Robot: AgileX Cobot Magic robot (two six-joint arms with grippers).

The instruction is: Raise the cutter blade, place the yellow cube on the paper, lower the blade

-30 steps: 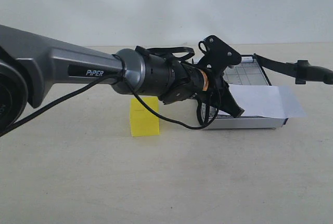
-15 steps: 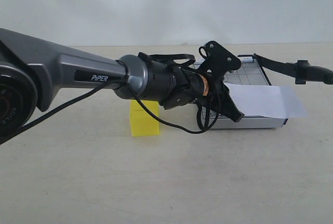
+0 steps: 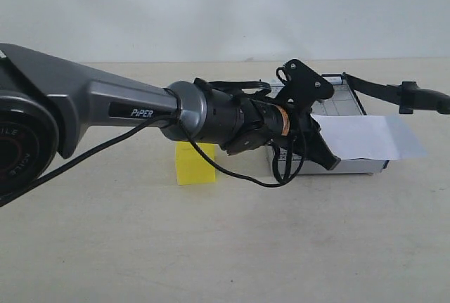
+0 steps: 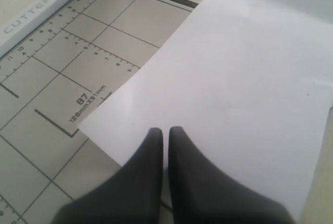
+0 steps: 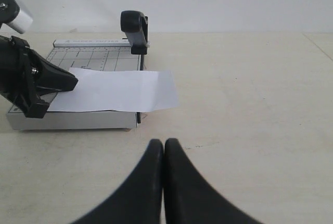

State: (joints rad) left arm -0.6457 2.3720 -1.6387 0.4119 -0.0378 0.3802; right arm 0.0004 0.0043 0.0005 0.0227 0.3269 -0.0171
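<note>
Exterior view: the left gripper [image 3: 325, 157] is reaching over the cutter base [image 3: 355, 165], and the paper [image 3: 373, 136] is lying on that base. The yellow cube [image 3: 193, 165] is sitting at the base's 9 o'clock, apart from it. The cutter blade [image 3: 394, 92] is standing raised at the base's 1 o'clock.

Left wrist view: the fingers [image 4: 151, 151] are pressing together, their tips over the paper's edge.

Right wrist view: the right gripper [image 5: 164, 145] is hanging closed and empty above the table [image 5: 250, 109].

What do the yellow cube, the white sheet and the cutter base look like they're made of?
Yellow cube: matte, no glare; possibly foam or painted wood. White sheet: thin paper, overhanging the base edge. Cutter base: smooth grey surface with printed grid, probably plastic or coated metal.
</note>
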